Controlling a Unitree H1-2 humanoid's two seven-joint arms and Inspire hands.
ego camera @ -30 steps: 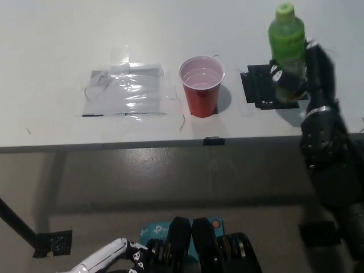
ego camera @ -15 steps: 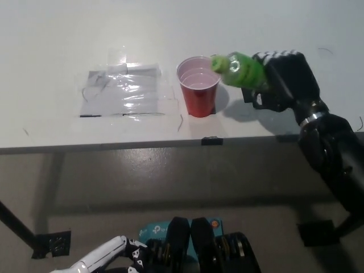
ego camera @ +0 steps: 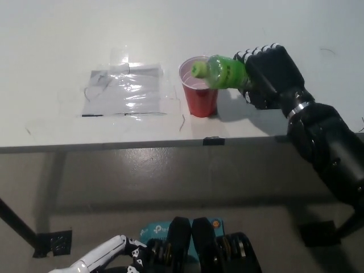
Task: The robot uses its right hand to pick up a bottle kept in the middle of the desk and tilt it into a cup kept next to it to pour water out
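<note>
The black right hand [ego camera: 272,74] was wrapped around the green bottle [ego camera: 223,71], its fingers closed over the bottle's base end, and the arm reached in from the lower right across the desk's front edge. We saw the bottle held nearly level, tipped on its side, with its green cap [ego camera: 198,69] pointing to the picture's left and sitting over the open mouth of the red cup [ego camera: 200,94]. We could not tell whether any liquid was leaving the bottle. The cup stood upright on the white desk [ego camera: 170,28], near the front edge, just left of the hand.

To the left of the cup, well apart from it, we noted a patch of clear, shiny tape or plastic film [ego camera: 125,91] stuck flat on the desktop, creased and catching the light. A small dark piece of tape [ego camera: 211,140] marked the front edge of the desk below the cup. The desktop was pale and plain, with a few faint scuffs.

Below the desk edge we saw a grey-brown floor, with a dark slanted leg or strut [ego camera: 17,224] at the lower left.

The white left hand [ego camera: 102,260] rested low at the bottom left, away from the desk, with its fingers loosely spread and holding nothing.
</note>
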